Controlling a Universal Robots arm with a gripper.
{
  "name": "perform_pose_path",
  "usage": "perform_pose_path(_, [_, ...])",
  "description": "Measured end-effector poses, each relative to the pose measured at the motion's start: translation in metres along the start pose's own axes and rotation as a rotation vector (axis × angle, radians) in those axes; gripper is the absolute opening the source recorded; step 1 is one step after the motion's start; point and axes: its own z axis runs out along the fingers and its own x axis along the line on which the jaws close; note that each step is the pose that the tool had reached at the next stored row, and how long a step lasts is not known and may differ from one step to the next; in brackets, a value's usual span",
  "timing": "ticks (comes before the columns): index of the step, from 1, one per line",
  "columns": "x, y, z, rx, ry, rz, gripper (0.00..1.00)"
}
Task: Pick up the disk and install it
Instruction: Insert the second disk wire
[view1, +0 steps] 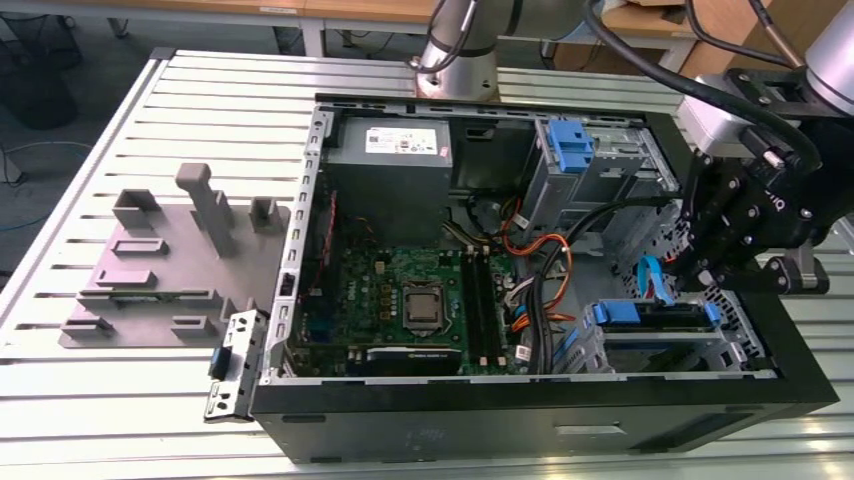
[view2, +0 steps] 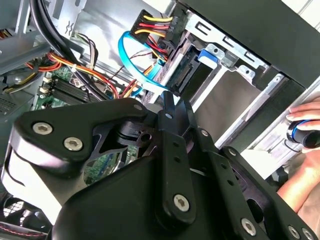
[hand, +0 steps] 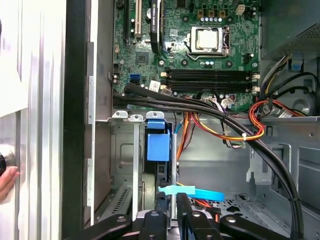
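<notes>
Tool hovers over the seated disk.

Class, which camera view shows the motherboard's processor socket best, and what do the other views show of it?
The first wrist view: the processor socket is seen face-on, unobstructed, among the board's parts. The exterior view shows it smaller, deep inside the case. The second wrist view catches just a corner of green board, no socket.

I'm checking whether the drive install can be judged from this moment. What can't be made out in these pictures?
- The disk: in the exterior view its label face is hidden inside the bay.
- The gripper: cut off by the first wrist view's edge.
- A hand: cut off by the second wrist view's edge.
</notes>
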Motion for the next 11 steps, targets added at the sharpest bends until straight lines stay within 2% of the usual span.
perform_pose_path(11, [-0.0086,-0.0065,0.0000,0.0000,0.0000,0.000,0.24])
